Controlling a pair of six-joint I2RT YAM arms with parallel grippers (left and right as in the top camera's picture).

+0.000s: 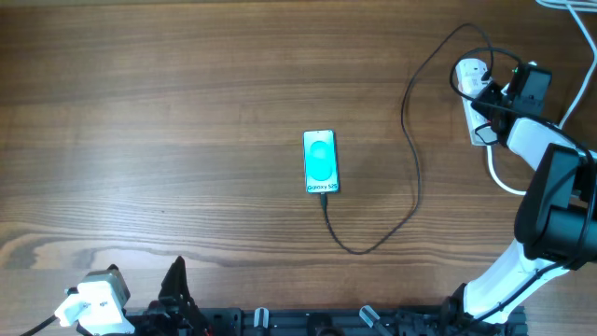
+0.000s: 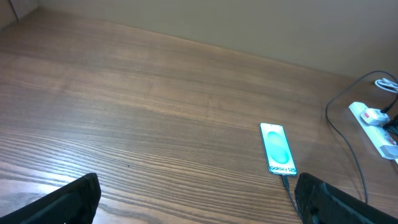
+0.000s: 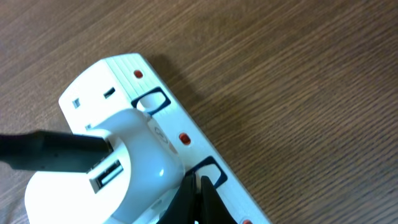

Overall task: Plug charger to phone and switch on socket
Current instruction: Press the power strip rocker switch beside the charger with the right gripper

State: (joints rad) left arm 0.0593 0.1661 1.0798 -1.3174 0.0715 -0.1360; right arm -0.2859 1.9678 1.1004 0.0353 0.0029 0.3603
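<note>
the charger's thin black cable (image 1: 413,177) leaves a white adapter (image 3: 134,155) that sits plugged into the socket (image 3: 124,68) at the far right of the table (image 1: 168,140). it loops toward the far edge, runs down the wood, curls round and climbs to the phone (image 1: 320,161). its small dark plug tip (image 2: 285,178) meets the phone's end beside the "galaxy s25" text and looks seated there. the phone lies flat near the middle of the table, its screen glowing cyan-green, well apart from the socket.

the socket is a long white strip with small red marks along one edge and black-outlined switches beside them. my right gripper (image 3: 198,198) hangs over it, fingers drawn together into a narrow point with nothing between them. the tips are at the switch (image 3: 210,169) just beside the adapter. i cannot tell whether they touch it or which way it is set. close to my right wrist camera the cable shows only as a blurred dark bar across the adapter. a thick white lead (image 1: 496,173) curves away from the strip's near end.

my left gripper (image 2: 196,183) sits at the near left edge, fingers (image 2: 74,199) spread wide, holding nothing, far from phone and socket.
</note>
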